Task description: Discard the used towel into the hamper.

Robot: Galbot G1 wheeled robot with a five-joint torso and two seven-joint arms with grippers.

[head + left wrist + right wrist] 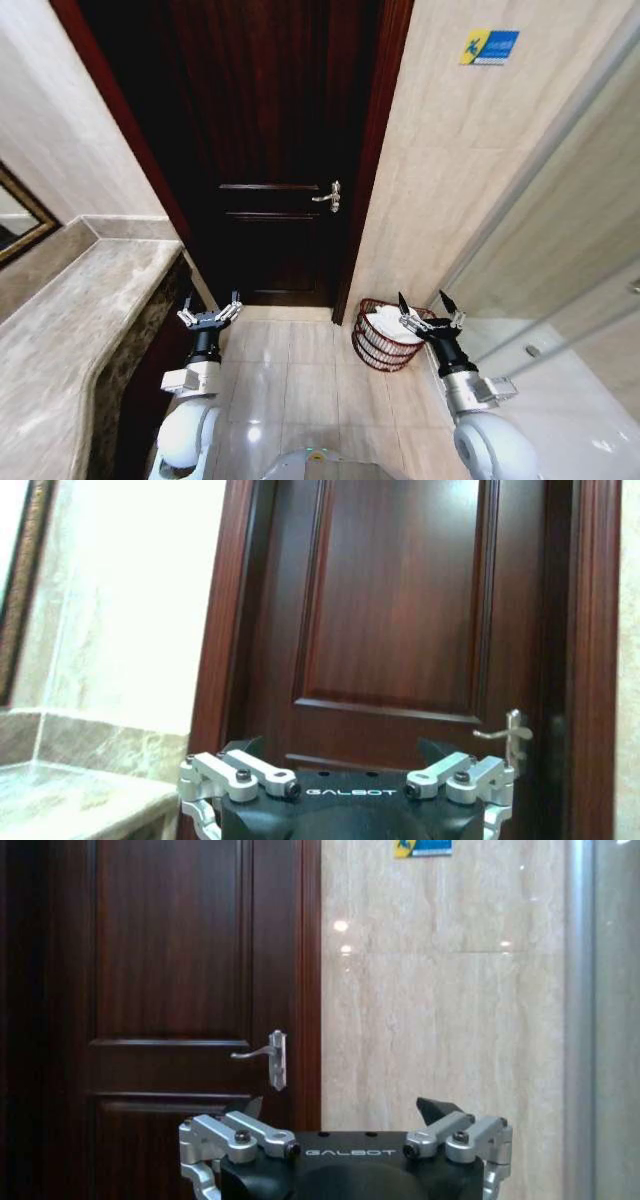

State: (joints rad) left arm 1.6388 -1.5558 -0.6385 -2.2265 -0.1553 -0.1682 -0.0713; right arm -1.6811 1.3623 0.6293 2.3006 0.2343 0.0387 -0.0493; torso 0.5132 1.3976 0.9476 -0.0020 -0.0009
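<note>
**Head view: towel in the hamper, both pincers spread wide**

Head view shows the right pincer (432,309) held low on the right, its dark fingertips spread wide with nothing between them. It sits just at the near right rim of the hamper (372,349), over the basket's right edge. The hamper, a round red-brown basket of thin bars, stands on the tiled floor (290,380) against the marble wall (440,180), just right of the door frame. A white towel (392,323) lies inside it, bunched in the basket's upper part.

The left pincer (210,316) is held on the left, well apart from the hamper, its fingers also spread wide and empty. It sits beside the far end of the marble counter (70,320), which runs along the left wall.

Farther off, a dark wooden door (270,150) stands closed, with a silver lever handle (330,196) on its right side. A small blue and yellow sign (488,46) is fixed high on the wall to the right.

From the right wrist view, the right pincer's open fingers (260,1132) frame the door handle (268,1059) and the marble wall (440,1005); from the left wrist view, the left pincer's fingers (240,774) face the door (400,615).
</note>
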